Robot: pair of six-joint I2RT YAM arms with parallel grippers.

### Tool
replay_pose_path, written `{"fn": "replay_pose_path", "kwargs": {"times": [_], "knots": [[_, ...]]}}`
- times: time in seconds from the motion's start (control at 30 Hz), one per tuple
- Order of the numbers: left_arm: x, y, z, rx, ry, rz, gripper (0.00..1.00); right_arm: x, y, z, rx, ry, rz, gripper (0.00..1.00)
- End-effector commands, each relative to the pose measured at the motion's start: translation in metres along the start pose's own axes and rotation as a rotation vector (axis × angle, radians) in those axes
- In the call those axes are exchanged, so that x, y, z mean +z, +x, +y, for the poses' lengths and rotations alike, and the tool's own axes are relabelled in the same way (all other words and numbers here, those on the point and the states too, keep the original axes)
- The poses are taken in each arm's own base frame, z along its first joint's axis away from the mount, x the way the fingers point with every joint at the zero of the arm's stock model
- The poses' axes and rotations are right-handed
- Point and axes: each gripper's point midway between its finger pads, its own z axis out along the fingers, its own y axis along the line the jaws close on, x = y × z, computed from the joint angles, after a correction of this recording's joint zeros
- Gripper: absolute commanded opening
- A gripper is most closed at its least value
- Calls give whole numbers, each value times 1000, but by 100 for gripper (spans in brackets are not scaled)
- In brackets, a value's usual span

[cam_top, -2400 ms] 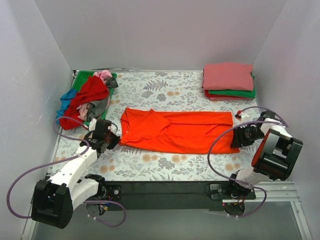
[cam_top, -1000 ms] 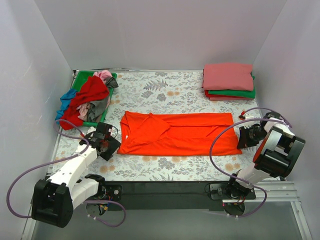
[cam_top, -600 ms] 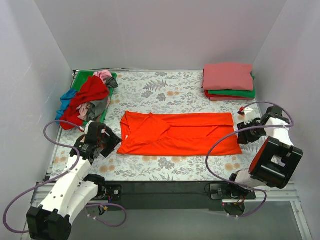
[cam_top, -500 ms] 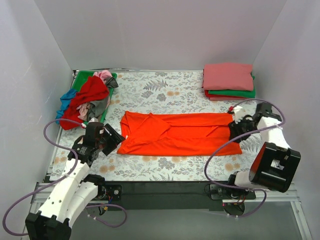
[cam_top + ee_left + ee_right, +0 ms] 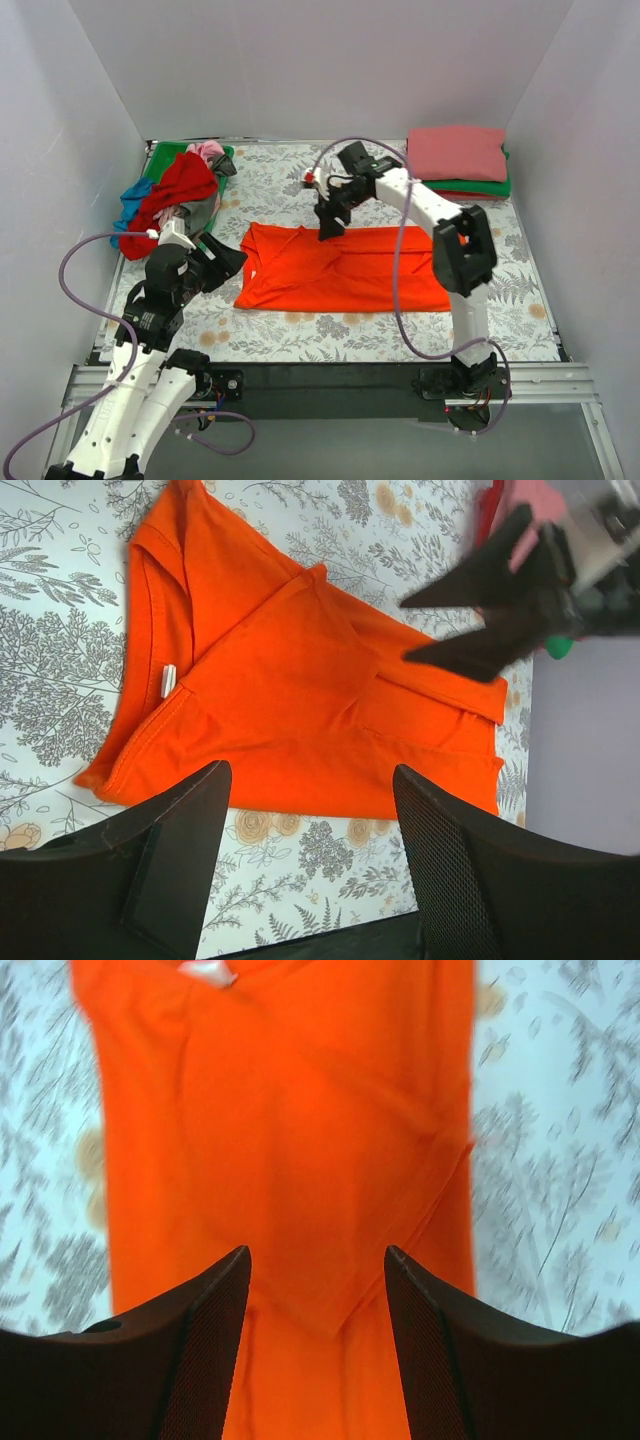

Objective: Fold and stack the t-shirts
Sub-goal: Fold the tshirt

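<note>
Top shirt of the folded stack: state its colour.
Coral pink; the top shirt shows best in the top external view.

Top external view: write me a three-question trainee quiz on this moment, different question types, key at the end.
1. True or false: the right gripper is clamped on the orange t-shirt.
2. Which colour lies on top of the folded stack at the far right corner? A green, B coral pink, C blue.
3. Fill in: the left gripper is open at the orange t-shirt's ____ end.

Key: 1 false, its jaws stand open over the shirt with nothing between them. 2 B. 3 collar.
</note>
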Motion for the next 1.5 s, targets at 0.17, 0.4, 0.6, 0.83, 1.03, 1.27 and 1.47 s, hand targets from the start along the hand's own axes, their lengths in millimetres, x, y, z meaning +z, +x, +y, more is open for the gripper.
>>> {"fn": "replay_pose_path", "kwargs": {"times": [0.17, 0.4, 0.6, 0.83, 1.03, 1.27, 1.47], "knots": [[-18, -18, 4, 18, -36, -93, 65, 79, -70, -51, 191, 116, -56, 66], [-22, -29, -3, 45, -18, -133, 65, 122, -48, -72, 268, 156, -30, 68], [-25, -31, -4, 52, -8, -146, 64, 138, -24, -67, 313, 135, 20, 64], [-25, -31, -8, 56, 7, -141, 64, 145, -14, -70, 319, 151, 45, 29], [-22, -32, -9, 73, 7, -134, 64, 135, -26, -88, 326, 208, 9, 1], [-15, -35, -13, 89, 7, -126, 64, 91, -53, -141, 382, 384, -124, 1], [-7, -34, -13, 86, 5, -108, 64, 31, -53, -207, 430, 608, -224, 1]]}}
